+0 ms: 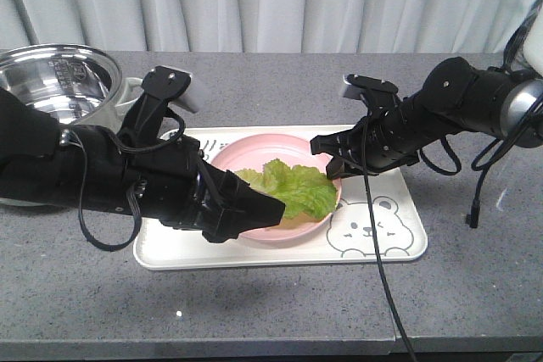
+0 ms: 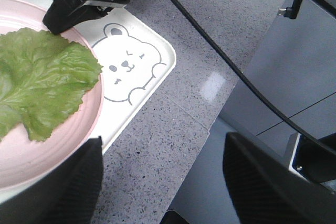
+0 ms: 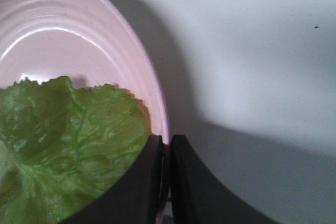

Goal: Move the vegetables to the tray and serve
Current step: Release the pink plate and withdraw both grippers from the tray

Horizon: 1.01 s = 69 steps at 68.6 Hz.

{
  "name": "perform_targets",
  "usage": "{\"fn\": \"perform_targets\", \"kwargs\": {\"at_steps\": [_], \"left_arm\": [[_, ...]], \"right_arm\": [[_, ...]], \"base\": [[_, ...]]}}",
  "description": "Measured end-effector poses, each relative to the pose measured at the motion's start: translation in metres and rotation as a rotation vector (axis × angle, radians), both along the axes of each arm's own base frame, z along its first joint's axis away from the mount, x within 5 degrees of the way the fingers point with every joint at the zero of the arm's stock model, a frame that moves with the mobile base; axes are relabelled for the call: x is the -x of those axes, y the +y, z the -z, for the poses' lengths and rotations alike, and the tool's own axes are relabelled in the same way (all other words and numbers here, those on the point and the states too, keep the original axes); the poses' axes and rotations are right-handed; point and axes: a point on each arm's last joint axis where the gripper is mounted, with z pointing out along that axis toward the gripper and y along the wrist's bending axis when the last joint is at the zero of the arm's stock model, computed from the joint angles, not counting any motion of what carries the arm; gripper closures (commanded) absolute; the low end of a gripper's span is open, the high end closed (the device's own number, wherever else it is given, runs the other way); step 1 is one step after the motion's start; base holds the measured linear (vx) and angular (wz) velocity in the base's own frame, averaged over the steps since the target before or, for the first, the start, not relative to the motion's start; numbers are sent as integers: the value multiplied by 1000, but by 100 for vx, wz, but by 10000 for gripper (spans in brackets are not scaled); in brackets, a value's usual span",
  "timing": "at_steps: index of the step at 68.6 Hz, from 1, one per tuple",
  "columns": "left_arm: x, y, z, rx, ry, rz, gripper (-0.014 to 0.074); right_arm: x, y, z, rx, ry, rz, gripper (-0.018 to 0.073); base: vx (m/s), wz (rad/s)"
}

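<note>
Centre frame, your right gripper (image 1: 333,161) clenched on the pink plate (image 1: 246,152) rim, lettuce leaves (image 1: 293,188) inside, plate on the tray (image 1: 178,252), left gripper (image 1: 270,208) jaws spread, lower left.

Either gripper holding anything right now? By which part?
Right gripper pinches the pink plate by its rim, beside the lettuce. Left gripper is open, holding nothing.

Left arm (image 1: 102,175) reaches in from 9 o'clock, left gripper (image 1: 267,208) jaws wide apart. Right arm (image 1: 458,103) from 3 o'clock, right gripper (image 1: 327,158) pinched on pink plate (image 1: 254,150) rim.
</note>
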Motion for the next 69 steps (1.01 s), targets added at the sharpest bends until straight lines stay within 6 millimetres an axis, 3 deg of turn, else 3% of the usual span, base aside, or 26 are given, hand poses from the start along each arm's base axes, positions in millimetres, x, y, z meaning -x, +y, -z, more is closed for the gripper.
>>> {"fn": "perform_targets", "kwargs": {"at_steps": [21,31,41,54,69], "left_arm": [[0,0,0,0,0,0,114],[0,0,0,0,0,0,114],[0,0,0,0,0,0,114],[0,0,0,0,0,0,114],[0,0,0,0,0,0,114]], "right_arm": [[0,0,0,8,-1,-4,224],[4,-2,-6,20,-4,-22,215],[16,-4,-35,31,-50,-54,221],[47,-11,-75,38,-106,-98,244],[107,-25,-87,51,-161,-98,265]], "base": [[0,0],[0,0],[0,0],[0,0],[0,0]]}}
